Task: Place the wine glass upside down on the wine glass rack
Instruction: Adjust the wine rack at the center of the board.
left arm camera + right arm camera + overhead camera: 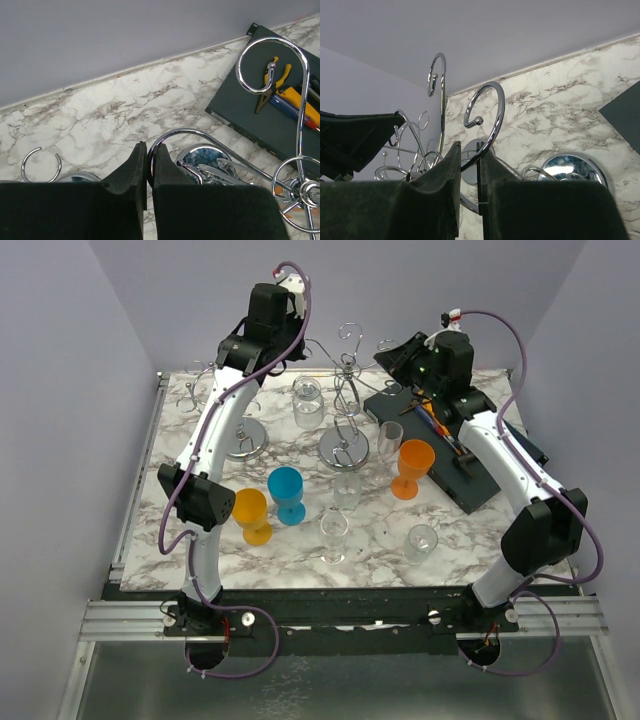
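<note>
Left wrist shows our left claw (149,151) pinched shut on an arm of the wine glass rack (197,155); our right claw (470,152) clamps another curl.

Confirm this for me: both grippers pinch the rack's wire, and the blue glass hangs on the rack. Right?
Not quite. The blue glass does not hang on the rack. The top view shows it standing on the table, in front of the rack. The rest holds: the left gripper and the right gripper each pinch the rack's wire.
</note>
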Controlling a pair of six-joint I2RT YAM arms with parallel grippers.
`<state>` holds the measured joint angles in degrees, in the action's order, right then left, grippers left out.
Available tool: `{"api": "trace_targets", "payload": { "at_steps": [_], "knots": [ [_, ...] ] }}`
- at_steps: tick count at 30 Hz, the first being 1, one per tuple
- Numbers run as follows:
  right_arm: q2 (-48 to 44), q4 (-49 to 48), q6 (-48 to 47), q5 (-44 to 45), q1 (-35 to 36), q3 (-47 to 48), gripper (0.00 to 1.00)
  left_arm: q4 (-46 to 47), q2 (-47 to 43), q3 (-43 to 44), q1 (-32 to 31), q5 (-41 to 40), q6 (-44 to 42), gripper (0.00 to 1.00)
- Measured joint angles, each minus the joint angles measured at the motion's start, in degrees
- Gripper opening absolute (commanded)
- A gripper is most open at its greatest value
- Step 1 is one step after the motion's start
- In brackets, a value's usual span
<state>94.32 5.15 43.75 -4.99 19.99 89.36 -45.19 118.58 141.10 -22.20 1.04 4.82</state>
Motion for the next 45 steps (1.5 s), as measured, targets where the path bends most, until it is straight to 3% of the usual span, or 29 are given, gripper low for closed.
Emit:
{"api": "trace_targets", "payload": {
  "at_steps": [25, 27, 30, 34, 40, 45],
  "knots": [
    [3.6, -1.9, 3.6, 0.0, 1.9, 2.3, 0.14, -0.9, -0.3, 0.2, -0.6, -8.6, -6.1, 0.0],
    [3.6, -1.9, 3.8, 0.3, 2.1, 2.3, 0.16, -0.8, -0.3, 0.2, -0.5, -8.6, -6.4, 0.06],
    [3.6, -1.8, 3.8, 1.3, 2.4, 2.5, 0.17, -0.3, -0.3, -0.2, -0.5, -8.8, -7.5, 0.25],
    [4.0, -0.8, 3.2, 2.6, 2.8, 3.4, 0.33, 2.4, -0.3, -0.7, -0.6, -9.2, -8.2, 0.42],
    [5.3, 1.5, 1.7, 3.7, 3.0, 5.2, 0.52, 8.6, -4.6, -1.2, -0.8, -9.0, -8.7, 0.51],
    [6.0, 3.8, 1.1, 4.2, 2.9, 5.6, 0.68, 11.0, -9.0, -2.1, -0.7, -9.0, -8.9, 0.67]
  ]
}}
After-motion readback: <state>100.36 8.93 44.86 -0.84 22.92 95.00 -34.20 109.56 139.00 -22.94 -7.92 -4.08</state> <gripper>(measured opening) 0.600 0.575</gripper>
